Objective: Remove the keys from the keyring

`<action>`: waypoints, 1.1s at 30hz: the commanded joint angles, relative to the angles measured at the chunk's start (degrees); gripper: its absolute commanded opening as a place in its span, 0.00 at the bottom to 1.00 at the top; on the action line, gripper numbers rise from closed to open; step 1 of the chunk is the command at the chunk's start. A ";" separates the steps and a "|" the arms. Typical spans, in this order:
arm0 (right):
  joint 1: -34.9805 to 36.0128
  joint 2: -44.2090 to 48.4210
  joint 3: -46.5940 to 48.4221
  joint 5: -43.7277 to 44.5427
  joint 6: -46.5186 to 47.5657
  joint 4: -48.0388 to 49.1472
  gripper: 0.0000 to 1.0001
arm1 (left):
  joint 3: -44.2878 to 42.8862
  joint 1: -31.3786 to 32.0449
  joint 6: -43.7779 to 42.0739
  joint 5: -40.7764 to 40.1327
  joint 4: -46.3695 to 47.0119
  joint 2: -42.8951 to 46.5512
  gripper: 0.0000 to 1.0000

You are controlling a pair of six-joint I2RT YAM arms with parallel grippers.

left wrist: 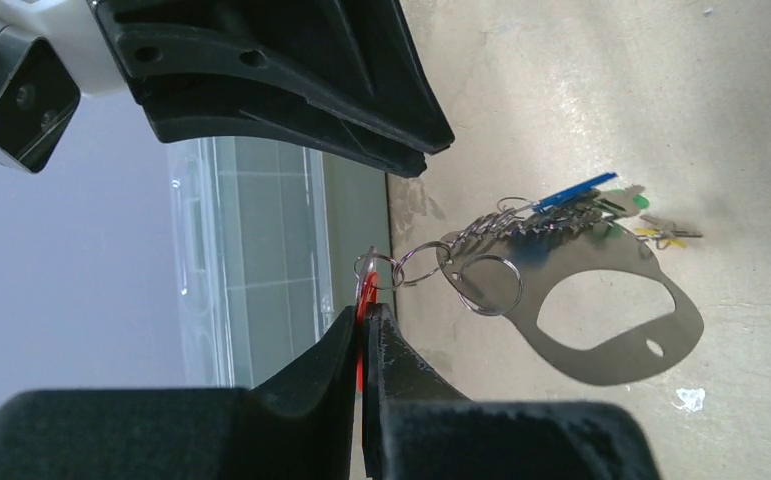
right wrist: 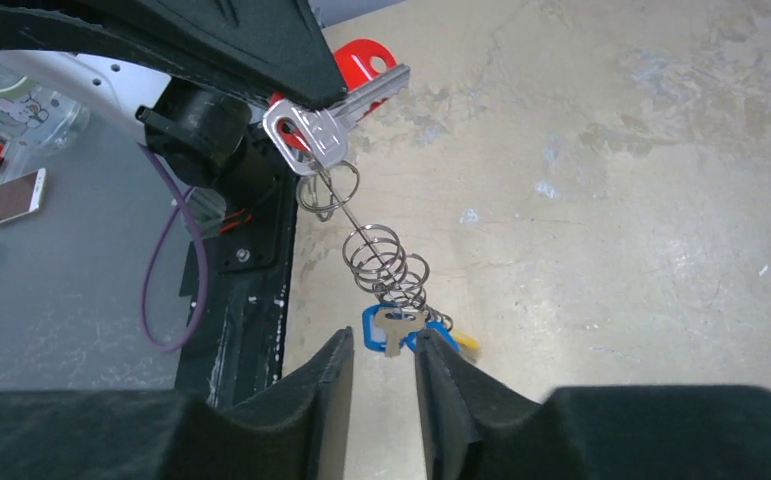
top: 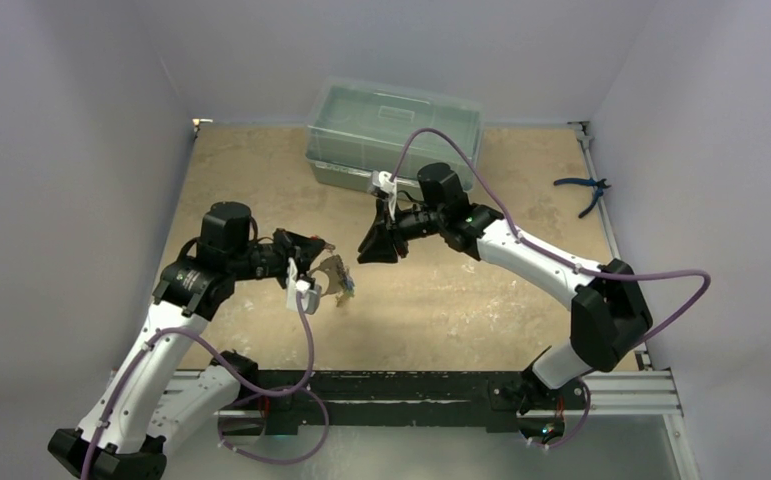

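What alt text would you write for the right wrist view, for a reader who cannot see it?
The left gripper, at the top, pinches a red-headed key beside a silver key; a chain of rings hangs from them down to a blue-headed key. Below, the right gripper has its jaws slightly apart and empty.

Pale lilac walls (top: 71, 150) on 3 sides, scuffed beige tabletop (top: 481, 300), even light.
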State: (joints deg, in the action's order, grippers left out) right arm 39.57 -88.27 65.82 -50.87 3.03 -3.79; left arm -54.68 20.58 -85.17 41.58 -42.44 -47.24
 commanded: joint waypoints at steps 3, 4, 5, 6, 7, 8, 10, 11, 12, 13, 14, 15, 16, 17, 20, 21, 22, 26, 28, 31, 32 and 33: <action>-0.16 2.14 -0.16 -2.97 -1.06 2.92 0.45 | -0.52 -0.19 -3.30 4.68 0.94 0.83 0.00; -0.15 2.14 -0.17 -3.30 -1.31 3.03 0.46 | -0.63 -0.19 -2.83 4.68 0.97 0.67 0.00; -0.11 2.09 -0.12 -3.65 -1.47 3.01 0.46 | -0.87 -0.20 -2.27 4.54 0.74 0.42 0.00; -0.11 2.13 -0.12 -3.85 -1.69 3.16 0.47 | -1.30 -0.19 -1.54 4.30 0.52 0.03 0.00; -0.11 2.14 -0.01 -4.04 -1.89 3.16 0.47 | -1.79 -0.19 0.08 3.84 0.77 -0.45 0.00; -0.13 2.14 0.13 -4.17 -1.92 3.11 0.47 | -2.42 -0.19 3.22 3.43 1.24 -1.17 0.00; -0.13 2.07 0.31 -4.18 -1.93 3.03 0.47 | -4.03 -0.19 6.71 2.57 1.44 -2.72 0.00; -0.11 2.01 0.48 -4.03 -2.09 3.15 0.48 | -4.87 -0.19 7.98 2.40 1.28 -3.52 0.00; -0.15 1.97 0.65 -3.86 -2.29 3.22 0.49 | -5.47 -0.19 9.15 2.37 0.99 -4.12 0.00; -0.11 1.91 0.78 -3.81 -2.51 3.42 0.51 | -5.99 -0.19 10.32 2.36 0.96 -4.64 0.00; -0.12 1.88 0.94 -3.73 -2.65 3.55 0.53 | -6.40 -0.19 11.48 2.38 0.89 -5.10 0.00; -0.11 1.81 1.08 -3.67 -2.67 3.59 0.54 | -6.74 -0.19 12.50 2.37 1.00 -5.40 0.00; -0.11 1.72 1.26 -3.69 -2.63 3.61 0.54 | -6.99 -0.19 13.69 2.13 1.14 -5.74 0.00; -0.16 1.58 1.43 -3.71 -2.67 3.55 0.54 | -7.28 -0.19 14.88 1.78 1.46 -6.14 0.00; -0.11 1.36 1.94 -3.71 -4.24 3.57 0.54 | -9.40 -0.19 20.16 -0.01 2.14 -7.97 0.00; -0.20 1.26 2.21 -3.71 -4.26 3.61 0.54 | -10.39 -0.19 21.91 -0.42 1.77 -8.90 0.00; -0.22 1.18 2.61 -3.71 -4.19 3.51 0.54 | -11.36 -0.14 23.12 -0.82 1.20 -9.82 0.00; -0.50 0.67 4.13 -3.17 -3.82 2.24 0.54 | -13.67 -0.10 26.80 -1.47 0.12 -11.98 0.00; -0.72 0.44 4.51 -2.84 -3.86 2.25 0.54 | -13.70 -0.10 27.11 -0.87 0.02 -11.87 0.00; -1.44 0.20 5.04 -3.09 -4.05 2.48 0.53 | -13.34 -0.10 27.65 0.10 0.72 -11.24 0.00; -1.81 0.20 5.06 -3.09 -4.47 2.91 0.53 | -13.32 -0.10 28.41 0.11 1.14 -11.25 0.00; -2.24 0.20 5.09 -3.25 -4.97 3.18 0.53 | -13.50 -0.10 29.52 -0.06 1.59 -11.40 0.00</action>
State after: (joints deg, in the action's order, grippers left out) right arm 38.76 -88.03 68.45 -53.52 -0.27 -2.17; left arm -65.78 20.58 -59.94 39.79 -42.98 -59.53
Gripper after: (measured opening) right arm 0.533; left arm 0.016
